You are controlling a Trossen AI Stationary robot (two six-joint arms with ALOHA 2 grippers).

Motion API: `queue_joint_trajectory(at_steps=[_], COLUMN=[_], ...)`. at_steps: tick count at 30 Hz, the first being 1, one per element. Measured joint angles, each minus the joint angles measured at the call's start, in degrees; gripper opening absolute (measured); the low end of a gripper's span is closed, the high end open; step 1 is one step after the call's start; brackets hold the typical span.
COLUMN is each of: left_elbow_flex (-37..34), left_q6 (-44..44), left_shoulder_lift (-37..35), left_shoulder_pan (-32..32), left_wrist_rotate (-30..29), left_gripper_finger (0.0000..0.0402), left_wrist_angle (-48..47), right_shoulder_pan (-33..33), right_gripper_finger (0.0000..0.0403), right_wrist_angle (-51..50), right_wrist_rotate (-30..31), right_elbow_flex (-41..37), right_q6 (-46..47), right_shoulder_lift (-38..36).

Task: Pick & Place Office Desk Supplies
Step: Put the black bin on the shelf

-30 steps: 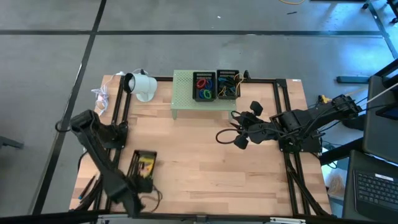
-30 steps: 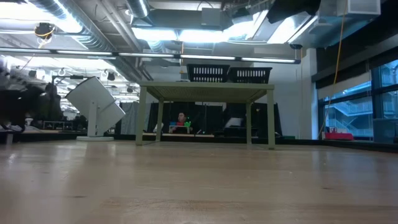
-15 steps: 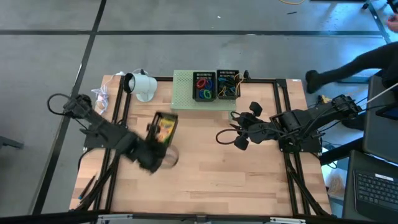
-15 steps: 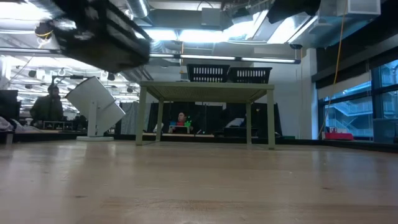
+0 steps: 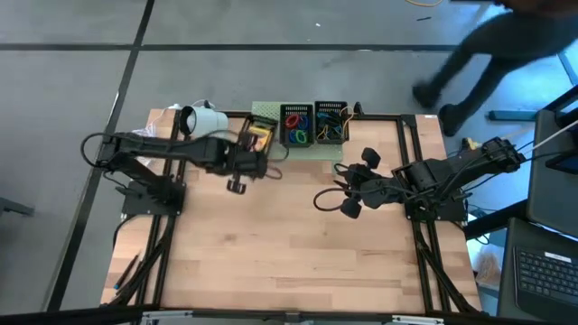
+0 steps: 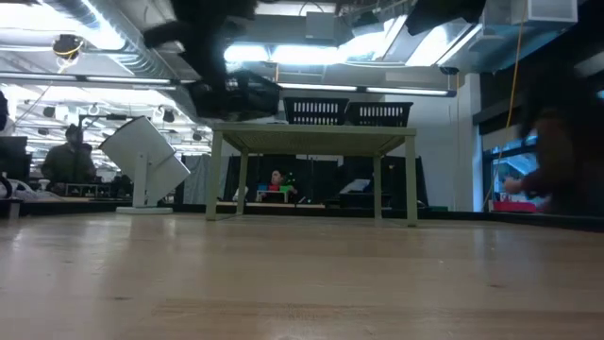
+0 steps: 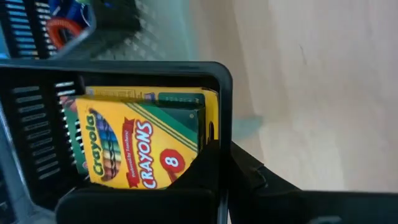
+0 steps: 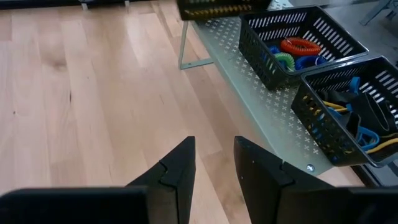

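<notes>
Left gripper (image 5: 242, 162), clamped on a black basket (image 7: 134, 81) of crayon boxes (image 7: 140, 146), hovers at the green stand (image 5: 269, 113)'s free end, beside two baskets already there.

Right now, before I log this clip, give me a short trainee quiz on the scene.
1. What does the left tool hold? A) a lamp B) a basket with a crayon box inside C) a loose rubber band
2. True or false: the right tool is open, empty and over bare table.
3. How many other baskets sit on the stand?
Key: 1 B. 2 true. 3 two.
</notes>
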Motion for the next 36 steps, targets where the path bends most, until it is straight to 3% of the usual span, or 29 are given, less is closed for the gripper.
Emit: queue_joint_trajectory(at_steps=[4,11,28,36], left_elbow_flex=[0.0,0.0,0.0,0.0], left_q6=[4.6,5.0,1.4,1.6], left_shoulder_lift=[0.5,0.6,0.6,0.6], left_shoulder_pan=[4.7,9.5,13.9,13.9], left_wrist_rotate=[3.0,4.2,8.1,8.0], left_gripper_finger=[0.0003,0.0003,0.0005,0.0039], left_wrist_angle=[4.6,6.2,10.2,12.0], right_shoulder_pan=[0.0,0.0,0.0,0.0], right_gripper_finger=[0.0115,0.0115,0.0115,0.0115], right_wrist_angle=[0.0,0.0,0.0,0.0], right_wrist_rotate=[-0.1,-3.0,-3.0,-3.0], right_elbow_flex=[0.0,0.0,0.0,0.0], right_q6=[0.1,-0.8,-1.4,-1.4], right_shoulder_lift=[0.0,0.0,0.0,0.0])
